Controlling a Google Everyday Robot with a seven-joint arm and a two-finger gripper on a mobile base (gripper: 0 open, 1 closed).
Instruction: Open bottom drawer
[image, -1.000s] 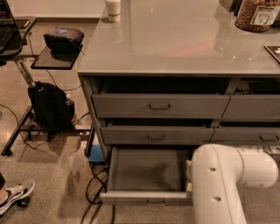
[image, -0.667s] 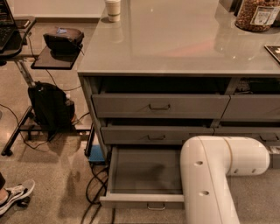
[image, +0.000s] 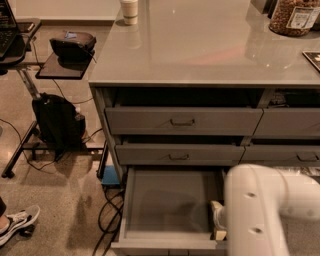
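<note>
Your arm (image: 255, 210) shows as smooth, glossy white casing, thick and rounded like moulded plastic. You'll see one fat link curving like an elbow into a second white tube that runs off to the right of the bottom drawer (image: 165, 202). Two small dark round recesses (image: 247, 194) sit on the near link's face, one above the other. Your end effector (image: 218, 220) appears only as a small cream and white piece at the arm's left edge, at the drawer's right front corner.
</note>
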